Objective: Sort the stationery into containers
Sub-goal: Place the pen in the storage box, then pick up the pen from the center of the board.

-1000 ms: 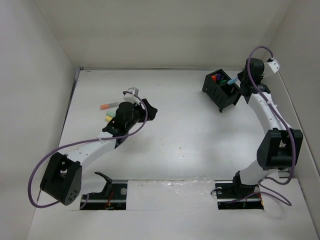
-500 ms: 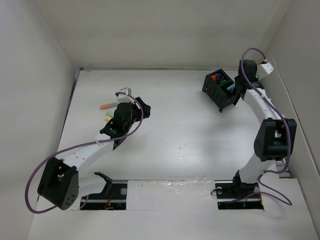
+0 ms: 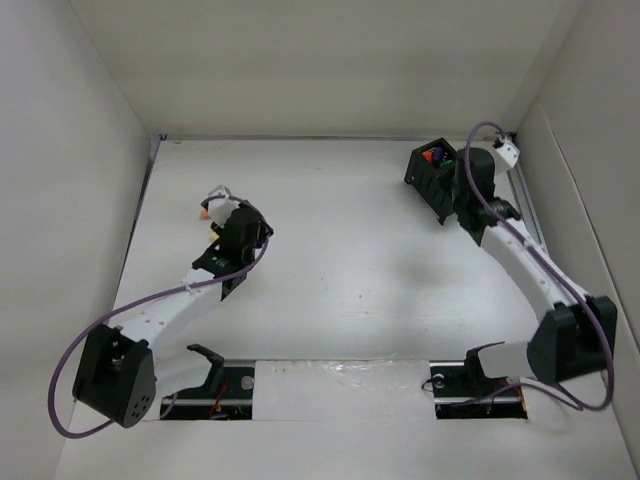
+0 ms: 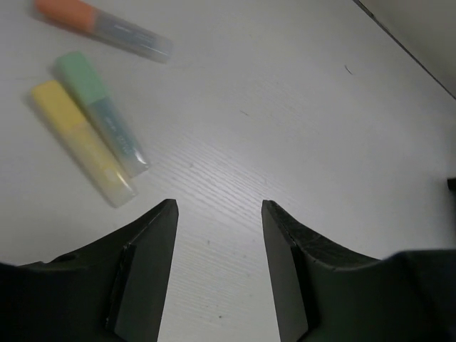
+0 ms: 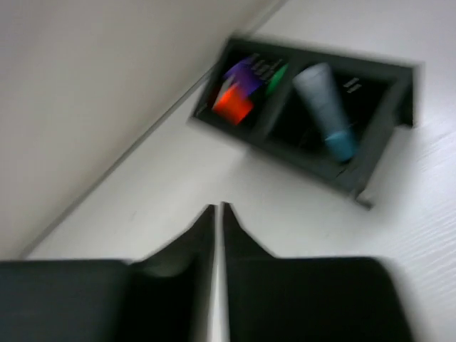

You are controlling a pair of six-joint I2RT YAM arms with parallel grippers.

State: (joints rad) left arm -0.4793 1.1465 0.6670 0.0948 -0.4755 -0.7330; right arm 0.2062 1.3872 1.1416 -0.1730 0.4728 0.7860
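Note:
Three loose markers lie on the white table ahead and to the left of my left gripper (image 4: 219, 206): orange-capped (image 4: 100, 27), green (image 4: 100, 110) and yellow (image 4: 80, 141). The gripper is open and empty, fingers above bare table, apart from them. In the top view only the orange and yellow markers' ends show beside the left wrist (image 3: 238, 235). The black two-compartment box (image 5: 370, 167) holds orange, purple and green caps (image 5: 239, 89) in one half and the light blue marker (image 5: 326, 110) in the other. My right gripper (image 5: 218, 206) is shut and empty, short of the box (image 3: 428, 185).
White walls enclose the table on the left, back and right; the box stands near the back right corner. The right wrist (image 3: 478, 180) hangs just right of the box. The arm bases sit along the near edge.
My left wrist has swung left toward the loose markers. My right arm has drawn back from over the box; the light blue marker it carried now lies in the box.

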